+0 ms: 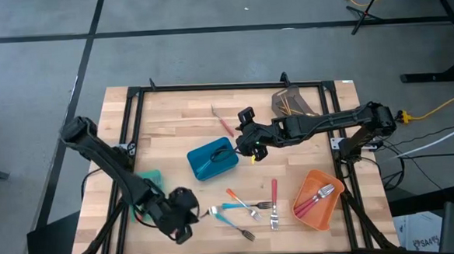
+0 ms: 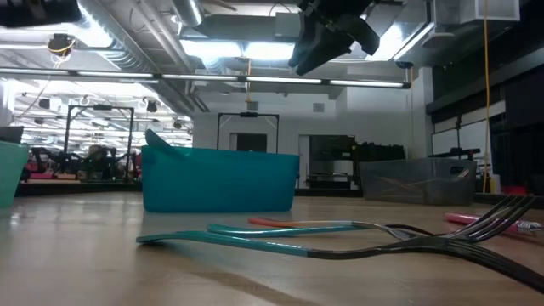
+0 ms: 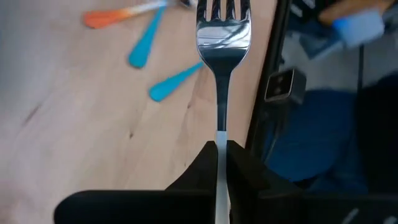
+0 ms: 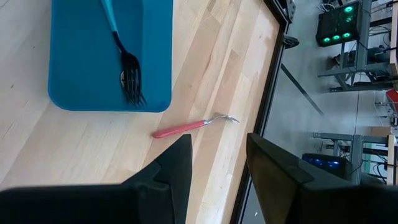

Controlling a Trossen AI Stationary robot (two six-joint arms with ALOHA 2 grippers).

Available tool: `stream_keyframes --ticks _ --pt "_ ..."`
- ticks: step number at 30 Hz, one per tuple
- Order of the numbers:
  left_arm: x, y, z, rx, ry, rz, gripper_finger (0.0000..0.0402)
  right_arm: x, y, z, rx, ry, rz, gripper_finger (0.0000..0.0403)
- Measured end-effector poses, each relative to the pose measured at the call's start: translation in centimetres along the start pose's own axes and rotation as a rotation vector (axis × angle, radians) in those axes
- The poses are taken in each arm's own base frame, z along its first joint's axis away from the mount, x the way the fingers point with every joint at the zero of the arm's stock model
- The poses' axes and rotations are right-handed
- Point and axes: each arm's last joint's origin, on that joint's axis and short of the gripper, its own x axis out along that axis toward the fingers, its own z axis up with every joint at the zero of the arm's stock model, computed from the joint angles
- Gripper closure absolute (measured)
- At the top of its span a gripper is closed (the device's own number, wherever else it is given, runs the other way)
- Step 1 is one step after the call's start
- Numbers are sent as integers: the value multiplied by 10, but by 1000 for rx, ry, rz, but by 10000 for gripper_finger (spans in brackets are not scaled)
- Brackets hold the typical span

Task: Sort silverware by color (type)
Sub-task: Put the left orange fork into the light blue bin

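Observation:
My left gripper (image 1: 183,219) hovers by the table's near edge, shut on a silver fork (image 3: 222,37). The fork's handle is pale. My right gripper (image 1: 251,145) hangs open over the table's middle, beside the blue bin (image 1: 213,159), and touches nothing. A teal-handled fork (image 4: 124,56) lies in that bin. Loose silverware lies near the front: an orange-handled fork (image 1: 241,202), a blue-handled one (image 1: 235,207), a red-handled one (image 1: 274,198) and a small fork (image 1: 245,233). A pink-handled piece (image 4: 186,127) lies at the far side. My left gripper pinches the fork's handle between its two fingers, well behind the head. The fingers lie along the fork, and its tines (image 3: 222,11) point straight out ahead of them. The handle runs back between the fingers. The head stands above the tabletop.
An orange bin (image 1: 318,198) with red-handled forks sits at the near right. A grey bin (image 1: 292,102) with gold pieces stands at the far right. A teal bin (image 1: 148,180) is next to my left arm. A black frame (image 1: 225,87) edges the table.

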Motion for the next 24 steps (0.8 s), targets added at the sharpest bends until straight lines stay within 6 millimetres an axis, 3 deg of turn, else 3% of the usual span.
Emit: stream_keyframes --ticks 5,12,20,24 --pt "-26 8 2 -96 17 37 394 0 0 0 1 -6 4 258" --pt "-54 26 -10 -282 163 172 394 0 0 0 1 -6 4 258" --pt "-65 34 -27 -508 300 315 393 0 0 1 2 -8 3 258" --pt "-66 33 -30 -538 271 323 393 0 0 1 2 -8 3 258"
